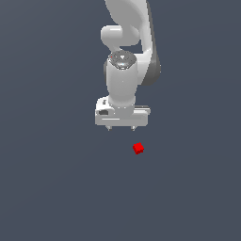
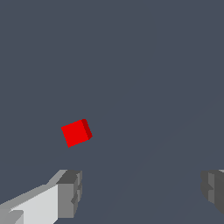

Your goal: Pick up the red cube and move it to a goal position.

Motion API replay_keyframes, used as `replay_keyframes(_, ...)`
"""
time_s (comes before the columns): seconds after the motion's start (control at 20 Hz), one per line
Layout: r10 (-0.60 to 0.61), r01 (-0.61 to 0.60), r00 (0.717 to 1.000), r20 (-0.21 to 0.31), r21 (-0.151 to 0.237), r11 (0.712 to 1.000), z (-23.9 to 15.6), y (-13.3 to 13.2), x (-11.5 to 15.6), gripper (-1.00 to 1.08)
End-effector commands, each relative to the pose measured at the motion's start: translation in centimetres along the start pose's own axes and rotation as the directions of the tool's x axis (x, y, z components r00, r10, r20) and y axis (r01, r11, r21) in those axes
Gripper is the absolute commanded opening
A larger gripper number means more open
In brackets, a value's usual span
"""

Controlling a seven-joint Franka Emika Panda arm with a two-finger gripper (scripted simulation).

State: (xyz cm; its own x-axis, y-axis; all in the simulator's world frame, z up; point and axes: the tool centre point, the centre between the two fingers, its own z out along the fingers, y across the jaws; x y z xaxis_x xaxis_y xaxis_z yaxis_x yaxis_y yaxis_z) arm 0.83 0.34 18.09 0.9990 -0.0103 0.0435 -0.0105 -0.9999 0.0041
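The red cube [image 1: 138,148] is a tiny bright red block lying on the dark grey floor, just below and to the exterior view's right of the white gripper [image 1: 121,127]. The gripper points down and is open, with its two short fingertips wide apart and nothing between them. In the wrist view the cube [image 2: 76,132] lies apart from the gripper [image 2: 142,192], beyond the grey pad of one finger [image 2: 70,192]; the other finger [image 2: 213,190] is at the frame edge. The cube is not between the fingers.
The white arm [image 1: 129,37] rises above the gripper toward the top of the exterior view. A plain dark grey surface [image 1: 56,188] fills everything around the cube.
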Motion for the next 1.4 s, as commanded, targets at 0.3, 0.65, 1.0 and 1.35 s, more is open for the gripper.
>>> replay_keyframes(0.3, -0.025, 0.025, 1.000, 0.003, 0.001, 1.000, 1.1, -0.6, 0.1, 1.00)
replay_keyframes(0.65, -0.118, 0.118, 0.993, 0.013, 0.007, 0.993, 5.2, -2.8, 0.6, 1.00)
replay_keyframes(1.0, -0.256, 0.256, 0.966, 0.027, 0.015, 0.967, 11.3, -6.2, 0.7, 1.00)
replay_keyframes(1.35, -0.341, 0.341, 0.939, 0.036, 0.020, 0.940, 15.1, -8.4, 0.6, 1.00)
